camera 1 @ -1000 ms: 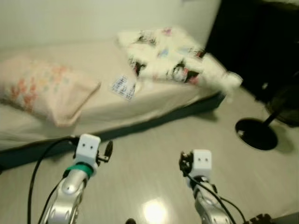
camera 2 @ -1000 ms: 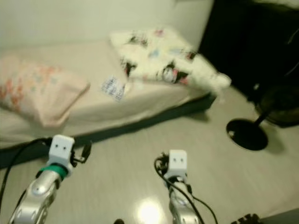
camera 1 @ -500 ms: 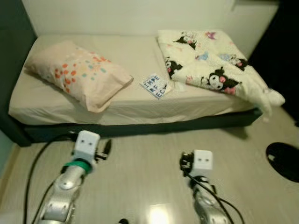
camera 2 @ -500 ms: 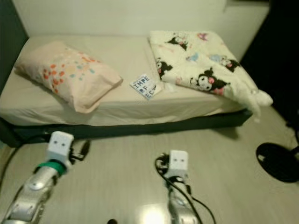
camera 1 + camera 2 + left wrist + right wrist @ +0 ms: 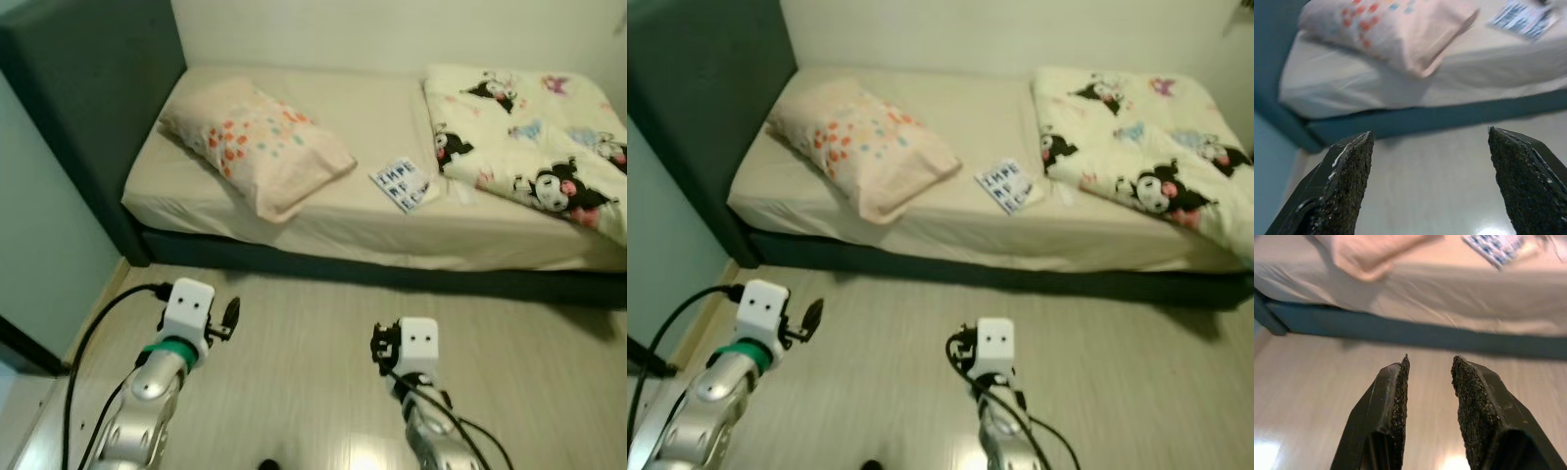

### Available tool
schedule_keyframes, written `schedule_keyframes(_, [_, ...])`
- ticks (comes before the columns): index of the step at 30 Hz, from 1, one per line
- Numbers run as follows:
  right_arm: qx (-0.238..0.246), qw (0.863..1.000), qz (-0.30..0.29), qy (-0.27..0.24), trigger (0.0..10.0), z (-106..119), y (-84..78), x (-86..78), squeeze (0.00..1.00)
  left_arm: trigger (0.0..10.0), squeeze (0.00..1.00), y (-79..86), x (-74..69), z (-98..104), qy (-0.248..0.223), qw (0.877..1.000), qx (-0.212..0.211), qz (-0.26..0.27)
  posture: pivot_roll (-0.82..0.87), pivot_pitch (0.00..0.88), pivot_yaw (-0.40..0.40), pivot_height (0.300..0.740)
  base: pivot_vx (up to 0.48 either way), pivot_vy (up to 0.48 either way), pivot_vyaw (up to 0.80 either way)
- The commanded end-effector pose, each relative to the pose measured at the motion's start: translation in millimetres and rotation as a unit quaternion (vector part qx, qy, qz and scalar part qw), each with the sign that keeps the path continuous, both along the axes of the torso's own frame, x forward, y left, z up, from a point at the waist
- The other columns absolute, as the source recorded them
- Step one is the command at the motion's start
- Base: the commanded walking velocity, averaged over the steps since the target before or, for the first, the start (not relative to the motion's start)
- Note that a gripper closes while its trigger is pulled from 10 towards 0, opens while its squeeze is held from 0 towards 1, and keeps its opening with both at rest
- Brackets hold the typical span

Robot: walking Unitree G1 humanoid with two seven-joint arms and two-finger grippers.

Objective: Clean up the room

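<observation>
Bed (image 5: 323, 225) fills the upper half of the frame, bearing a pink pillow (image 5: 257, 145) at upper left, a small lettered card (image 5: 401, 183) at centre, and a cartoon-print blanket (image 5: 529, 147) at upper right. Both arms hover over the floor: left gripper (image 5: 1425, 186) spread wide, right gripper (image 5: 1427, 396) nearly closed, holding nothing. Approach seems underway; next comes reaching the card. Its lettering is readable in part.

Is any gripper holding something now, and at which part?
Nothing is held. The left gripper is open wide and the right gripper slightly open, both empty above the floor.
</observation>
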State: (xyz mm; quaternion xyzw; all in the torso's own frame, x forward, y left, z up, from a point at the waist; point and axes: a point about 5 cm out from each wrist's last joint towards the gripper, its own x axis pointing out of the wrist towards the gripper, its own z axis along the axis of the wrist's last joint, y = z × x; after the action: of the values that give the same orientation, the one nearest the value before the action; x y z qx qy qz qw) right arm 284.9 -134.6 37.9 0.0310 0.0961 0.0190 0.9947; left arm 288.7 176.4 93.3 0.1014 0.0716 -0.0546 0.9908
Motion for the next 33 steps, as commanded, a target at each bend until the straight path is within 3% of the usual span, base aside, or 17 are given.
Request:
schedule_keyframes(1, [0.006, 0.999, 0.007, 0.030, 10.0, -12, 1.5, -8.7, 0.04, 10.0, 0.00, -2.4, -0.9, -4, 0.011, 1.000, -0.005, -0.001, 0.14, 0.020, 0.040, 0.740, 0.000, 0.000, 0.00])
schedule_keyframes(3, [0.024, 0.998, 0.031, 0.046, 10.0, -14, 7.7, -8.3, 0.00, 10.0, 0.00, -2.3, 0.8, -3, 0.010, 1.000, -0.007, 0.001, 0.14, 0.013, 0.043, 0.740, 0.000, 0.000, 0.00])
schedule_keyframes(7, [0.049, 0.996, 0.011, 0.068, 10.0, -18, 3.8, -7.7, 0.00, 10.0, 0.00, -2.2, 1.2, -3, 0.010, 1.000, -0.007, 0.001, 0.14, 0.008, 0.044, 0.740, 0.000, 0.000, 0.00])
schedule_keyframes(11, [0.107, 0.992, 0.033, 0.057, 10.0, -15, 8.6, -9.8, 0.00, 10.0, 0.00, -2.2, 0.9, -4, 0.010, 1.000, -0.008, 0.001, 0.14, 0.006, 0.041, 0.740, 0.000, 0.000, 0.00])
schedule_keyframes(14, [0.078, 0.996, 0.025, 0.029, 10.0, -10, 6.2, -9.3, 0.00, 10.0, 0.00, -2.1, 0.8, -3, 0.010, 1.000, -0.008, 0.003, 0.14, 0.006, 0.041, 0.740, 0.000, 0.000, 0.00])
schedule_keyframes(18, [0.071, 0.997, 0.014, 0.034, 10.0, -12, 3.8, -9.2, 0.00, 10.0, 0.00, -1.9, 0.9, -4, 0.010, 1.000, -0.008, 0.003, 0.14, 0.001, 0.042, 0.740, 0.000, 0.000, 0.00])
schedule_keyframes(26, [0.107, 0.993, -0.014, 0.054, 10.0, -13, -3.5, -9.7, 0.00, 10.0, 0.00, -3.1, 2.1, -3, 0.009, 1.000, -0.008, 0.000, 0.14, 0.001, 0.042, 0.740, 0.000, 0.000, 0.00])
schedule_keyframes(33, [0.135, 0.990, -0.020, 0.033, 10.0, -9, -5.3, -7.0, 0.00, 10.0, 0.00, -3.4, 2.8, -3, 0.009, 1.000, -0.009, 0.000, 0.14, 0.001, 0.044, 0.740, 0.000, 0.000, 0.00])
